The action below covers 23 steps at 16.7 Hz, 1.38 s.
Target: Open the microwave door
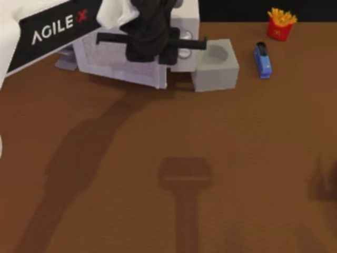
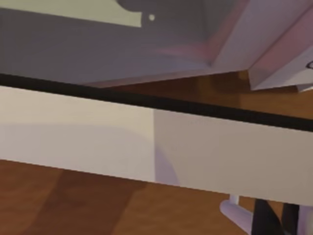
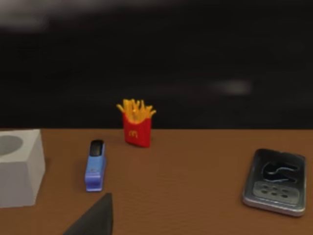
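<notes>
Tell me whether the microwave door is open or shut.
Open. The left wrist view looks into the microwave's bare cavity past the swung-out microwave door; in the top view the left hand sits over it.

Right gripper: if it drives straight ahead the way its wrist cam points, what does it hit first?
Probably nothing nearby. Bare table lies dead ahead; the fries carton sits just off the line near the far edge, the blue stapler further aside. Depth is unclear.

Matt wood-grain table [image 1: 158,200], speckled mesh microwave door [image 1: 118,58], glossy blue stapler [image 3: 95,166]
</notes>
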Tool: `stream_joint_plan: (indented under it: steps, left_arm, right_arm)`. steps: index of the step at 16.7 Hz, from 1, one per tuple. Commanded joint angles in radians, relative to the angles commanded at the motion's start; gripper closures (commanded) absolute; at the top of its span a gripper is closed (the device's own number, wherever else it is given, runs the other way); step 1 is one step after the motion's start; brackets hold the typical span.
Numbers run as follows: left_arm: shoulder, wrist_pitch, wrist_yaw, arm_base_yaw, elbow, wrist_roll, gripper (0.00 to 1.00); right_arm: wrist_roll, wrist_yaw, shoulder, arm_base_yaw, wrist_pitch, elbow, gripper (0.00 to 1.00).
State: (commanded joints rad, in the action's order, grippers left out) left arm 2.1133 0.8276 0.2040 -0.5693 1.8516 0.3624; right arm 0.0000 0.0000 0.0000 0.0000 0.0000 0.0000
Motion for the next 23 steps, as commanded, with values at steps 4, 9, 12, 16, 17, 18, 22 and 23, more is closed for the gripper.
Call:
stream_joint_plan:
  steps: [4,9,12,16,17,18,22,23]
  left_arm:
    - [-0.029,-0.024,-0.014,0.004,-0.035,-0.029,1.00]
    - [-0.029,-0.024,-0.014,0.004,-0.035,-0.029,1.00]
    - [-0.029,-0.024,-0.014,0.004,-0.035,-0.029,1.00]
    - [-0.029,-0.024,-0.014,0.004,-0.035,-0.029,1.00]
    - [-0.029,-0.024,-0.014,0.004,-0.035,-0.029,1.00]
    - [-0.029,-0.024,-0.014,0.004,-0.035,-0.029,1.00]
    - [-0.029,-0.024,-0.014,0.004,-0.035,-0.029,1.00]
    - [-0.029,-0.024,-0.014,0.004,-0.035,-0.029,1.00]
  right_arm:
    - [0.000,0.000,0.000,0.000,0.000,0.000,0.00]
    - [0.000,0.000,0.000,0.000,0.000,0.000,0.00]
    - [0.000,0.000,0.000,0.000,0.000,0.000,0.00]
    - [0.000,0.000,0.000,0.000,0.000,0.000,0.00]
    - [0.000,0.000,0.000,0.000,0.000,0.000,0.00]
    - [0.000,0.000,0.000,0.000,0.000,0.000,0.00]
    - [0.000,0.000,0.000,0.000,0.000,0.000,0.00]
    - [0.000,0.000,0.000,0.000,0.000,0.000,0.00]
